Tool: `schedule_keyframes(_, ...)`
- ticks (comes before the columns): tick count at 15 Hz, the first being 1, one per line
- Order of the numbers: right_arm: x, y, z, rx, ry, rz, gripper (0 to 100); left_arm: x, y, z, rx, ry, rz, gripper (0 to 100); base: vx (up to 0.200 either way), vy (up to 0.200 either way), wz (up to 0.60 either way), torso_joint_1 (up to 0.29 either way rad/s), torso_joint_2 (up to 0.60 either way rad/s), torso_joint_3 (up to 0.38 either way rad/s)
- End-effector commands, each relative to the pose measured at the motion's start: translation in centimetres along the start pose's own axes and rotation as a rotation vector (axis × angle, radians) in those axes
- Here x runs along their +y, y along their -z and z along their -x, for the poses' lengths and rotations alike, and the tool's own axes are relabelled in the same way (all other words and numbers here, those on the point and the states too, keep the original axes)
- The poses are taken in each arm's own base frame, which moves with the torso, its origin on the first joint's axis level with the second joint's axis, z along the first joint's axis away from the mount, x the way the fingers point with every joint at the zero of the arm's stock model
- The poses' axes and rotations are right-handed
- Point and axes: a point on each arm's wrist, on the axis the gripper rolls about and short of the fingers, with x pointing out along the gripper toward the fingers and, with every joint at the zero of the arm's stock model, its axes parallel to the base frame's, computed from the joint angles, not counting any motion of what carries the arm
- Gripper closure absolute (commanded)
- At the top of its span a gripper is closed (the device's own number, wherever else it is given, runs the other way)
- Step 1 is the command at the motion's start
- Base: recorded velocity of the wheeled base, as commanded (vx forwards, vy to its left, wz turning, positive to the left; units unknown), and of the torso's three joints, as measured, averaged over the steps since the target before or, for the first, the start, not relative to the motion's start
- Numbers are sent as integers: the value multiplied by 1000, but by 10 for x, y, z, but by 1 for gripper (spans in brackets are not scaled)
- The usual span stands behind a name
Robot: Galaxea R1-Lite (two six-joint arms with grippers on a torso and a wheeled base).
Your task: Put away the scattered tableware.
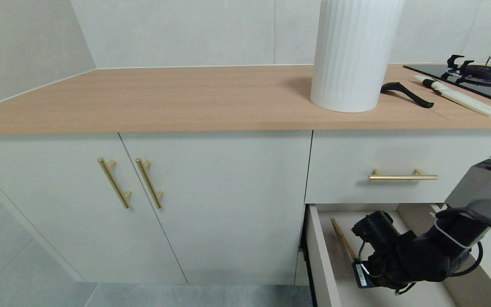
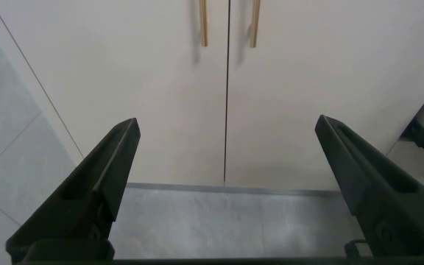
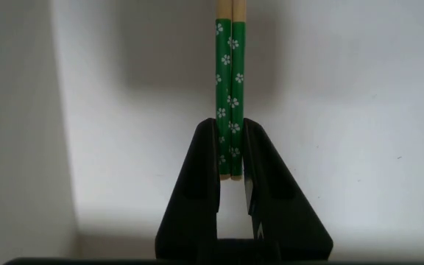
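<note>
A pair of chopsticks (image 3: 231, 81) with green, white-flowered ends lies over the pale floor of the open lower drawer (image 1: 320, 251). My right gripper (image 3: 231, 173) is shut on their green end, with the wooden tips pointing away from it. In the head view the chopsticks (image 1: 342, 238) run along the drawer's left side, and the right gripper (image 1: 361, 256) is down inside the drawer at their near end. My left gripper (image 2: 227, 129) is open and holds nothing, low in front of the closed cabinet doors (image 2: 227, 88). On the counter lie a cream knife (image 1: 456, 94) and a black-handled utensil (image 1: 407, 94).
A tall white ribbed container (image 1: 354, 55) stands on the wooden counter (image 1: 164, 98) near its front edge. A gas hob (image 1: 484, 76) is at the far right. Above the open drawer is a closed drawer with a gold handle (image 1: 403, 175). The cabinet doors carry gold handles (image 1: 113, 182).
</note>
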Motion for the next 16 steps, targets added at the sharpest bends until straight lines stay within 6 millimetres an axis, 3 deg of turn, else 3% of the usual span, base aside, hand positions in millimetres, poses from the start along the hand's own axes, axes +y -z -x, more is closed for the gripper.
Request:
schedule_keyframes(1,0,6,-9,27,11,5,100,0,0,0,2,-1,1,0,0,0,0,0,0,0)
schedule_keyframes(11,1,3,-10,0,9,-11,100,0,0,0,2,-1,0,0,0,0,0,0,0,0)
schedule_keyframes(12,1,4,-11,3,9,-9,0,0,0,0,2,-1,1,0,0,0,0,0,0,0)
schedule_keyframes(16,5,5,-8,-3,1,-15,0,0,0,0,2,-1,0,0,0,0,0,0,0,0)
